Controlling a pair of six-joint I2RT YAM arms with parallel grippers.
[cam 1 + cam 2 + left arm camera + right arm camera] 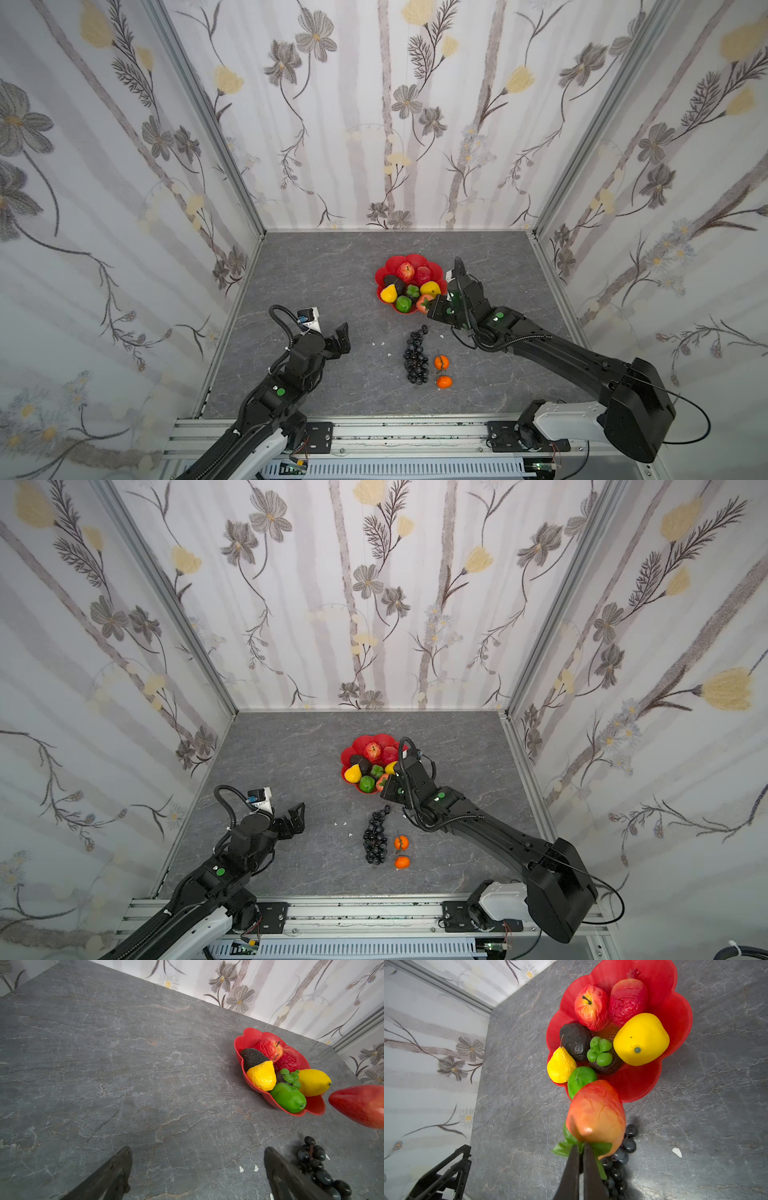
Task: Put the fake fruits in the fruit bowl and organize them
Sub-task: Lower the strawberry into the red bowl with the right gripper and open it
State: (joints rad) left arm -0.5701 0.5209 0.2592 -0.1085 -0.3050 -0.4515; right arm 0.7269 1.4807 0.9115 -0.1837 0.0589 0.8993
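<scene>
Your right gripper (pixel 581 1145) pinches 1 peach (pixel 596 1111) by its leaf (pixel 601 1148) at the fruit bowl (pixel 675 1012) rim, evidently for release. Your left gripper (pixel 197 1149) stands wide and empty, well apart from the bowl.

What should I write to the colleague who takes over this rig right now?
The left pincer is open and empty, over the table beside the grape bunch.
The right pincer is shut on the green leaf of the red-orange fruit, held at the near edge of the fruit bowl.
Done: seven fruits lie in the bowl.
Left: drop this fruit in, then fetch the grape bunch and the two oranges from the table.
</scene>
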